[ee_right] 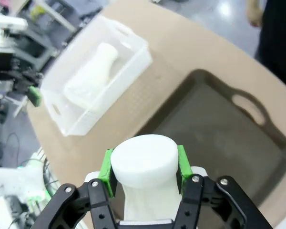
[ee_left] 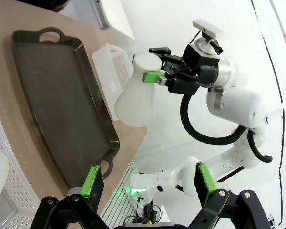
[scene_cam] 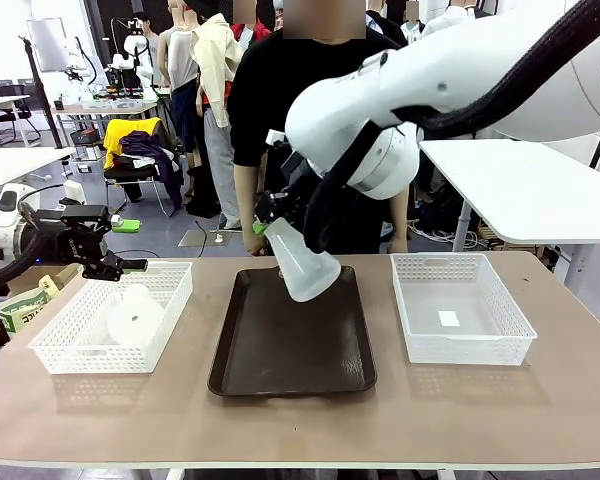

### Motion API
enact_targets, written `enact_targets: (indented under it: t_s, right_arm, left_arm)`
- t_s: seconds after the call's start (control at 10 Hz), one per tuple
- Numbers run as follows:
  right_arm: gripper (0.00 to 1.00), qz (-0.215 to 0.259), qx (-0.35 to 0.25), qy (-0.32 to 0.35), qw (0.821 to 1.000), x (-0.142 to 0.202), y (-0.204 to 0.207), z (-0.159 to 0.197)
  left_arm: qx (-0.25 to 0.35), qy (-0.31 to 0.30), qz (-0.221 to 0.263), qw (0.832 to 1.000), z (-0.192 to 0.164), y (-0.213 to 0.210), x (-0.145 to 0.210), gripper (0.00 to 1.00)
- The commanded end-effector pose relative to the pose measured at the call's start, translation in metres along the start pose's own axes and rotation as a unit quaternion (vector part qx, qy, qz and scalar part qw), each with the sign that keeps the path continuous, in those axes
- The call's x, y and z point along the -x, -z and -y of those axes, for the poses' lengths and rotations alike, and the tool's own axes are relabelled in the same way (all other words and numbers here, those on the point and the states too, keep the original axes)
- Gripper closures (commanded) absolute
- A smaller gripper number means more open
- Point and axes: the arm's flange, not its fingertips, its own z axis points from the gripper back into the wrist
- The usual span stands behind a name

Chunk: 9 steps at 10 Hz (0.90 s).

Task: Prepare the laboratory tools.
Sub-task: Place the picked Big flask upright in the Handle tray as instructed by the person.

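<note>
Flask: frosted white, conical, seemingly empty

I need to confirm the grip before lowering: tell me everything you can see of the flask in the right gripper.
The conical flask is translucent frosted white and looks like plastic, with a wide round base and a narrow neck. The right gripper is shut on its neck, one green pad on each side. It hangs tilted, neck uppermost and base angled down, in the air over the far part of the dark brown tray, touching nothing but the pads.
</note>
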Motion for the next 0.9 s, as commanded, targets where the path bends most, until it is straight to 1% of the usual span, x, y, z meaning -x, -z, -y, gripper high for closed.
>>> enact_targets:
  t_s: [0.0,0.1,0.3,0.4,0.5,0.6,0.7,0.8]
  right_arm:
    - [1.00,-0.011,0.023,0.064,0.998,0.019,-0.021,0.028]
    - [1.00,0.000,0.000,0.000,1.000,0.000,0.000,0.000]
    - [1.00,0.000,0.000,0.000,1.000,0.000,0.000,0.000]
    - [1.00,0.001,-0.004,0.009,1.000,0.003,-0.004,0.010]
    - [1.00,0.009,-0.068,-0.021,0.997,0.010,0.000,0.024]
    - [1.00,0.025,-0.116,-0.047,0.992,0.017,0.004,0.031]
    - [1.00,0.055,-0.151,-0.079,0.984,0.020,0.005,0.037]
    - [1.00,0.079,-0.185,-0.120,0.972,0.022,0.008,0.045]
  left_arm:
    - [0.000,0.002,-0.001,1.000,0.002,-0.002,0.000,0.00]
    - [0.000,0.002,-0.001,1.000,0.002,-0.002,0.000,0.00]
    - [0.000,0.002,-0.001,1.000,0.002,-0.002,0.000,0.00]
    - [0.000,0.002,-0.001,1.000,0.002,-0.002,0.000,0.00]
    - [0.000,0.002,-0.001,1.000,0.002,-0.002,0.000,0.00]
    - [0.000,0.002,-0.001,1.000,0.002,-0.002,0.000,0.00]
    - [0.000,0.002,-0.001,1.000,0.002,-0.002,0.000,0.00]
    - [0.000,0.002,-0.001,1.000,0.002,-0.002,0.000,0.00]
